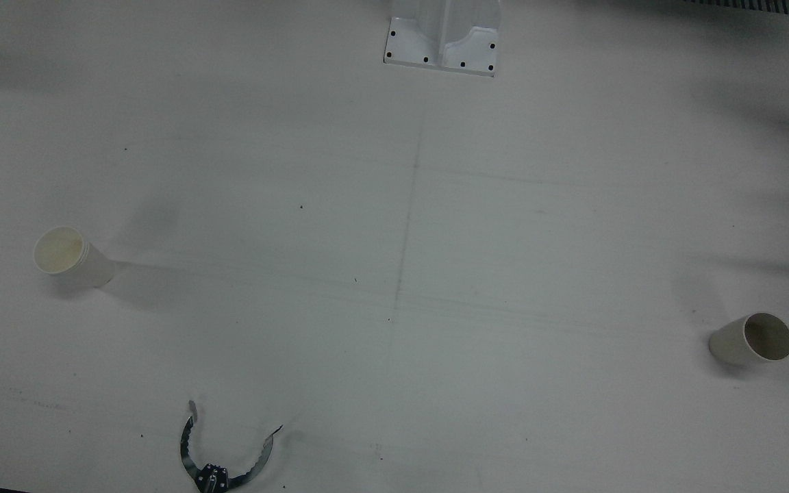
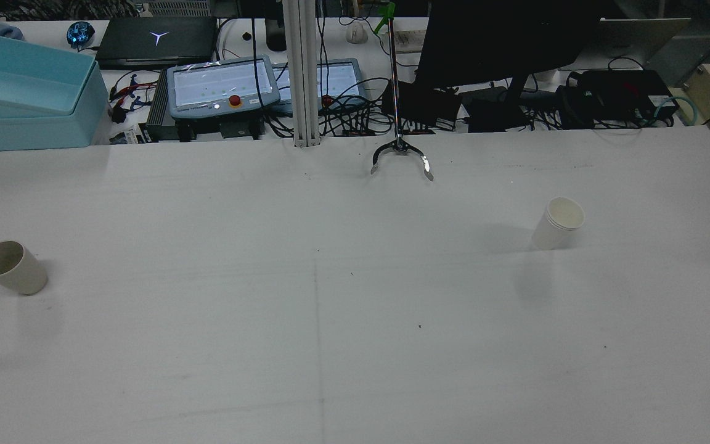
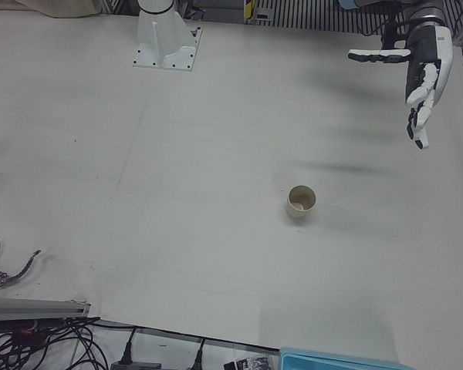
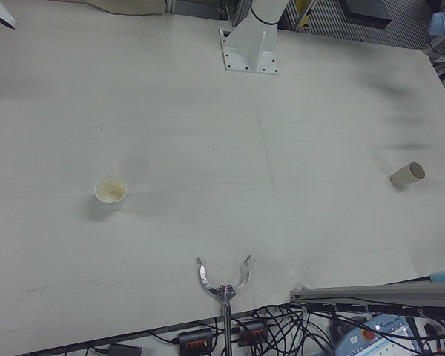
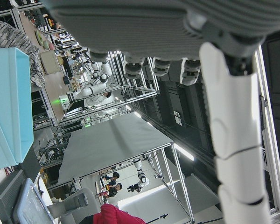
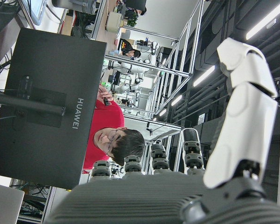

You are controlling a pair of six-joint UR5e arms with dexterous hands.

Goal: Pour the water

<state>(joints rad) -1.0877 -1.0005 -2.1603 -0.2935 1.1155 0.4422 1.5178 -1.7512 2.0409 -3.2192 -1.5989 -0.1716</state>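
Cups (image 2: 558,222) (image 2: 12,267) upright, well apart, contents unclear; left hand (image 3: 421,75) splayed, empty; right hand (image 6: 177,186) mostly cropped, fingers apart.

The left hand (image 3: 420,81) has white segmented fingers over a black wrist. Its own camera shows a grey ribbed palm (image 5: 154,21) with dark knuckles. The right hand (image 6: 200,154) looks alike. A white pedestal (image 1: 442,38) has black bolts along its base plate.

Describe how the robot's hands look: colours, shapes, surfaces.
The left hand has white segmented fingers on a dark body beneath a grey wrist. Close up, both palms are grey and ribbed. The right hand shows a chunky white finger and dark, rounded fingertips.
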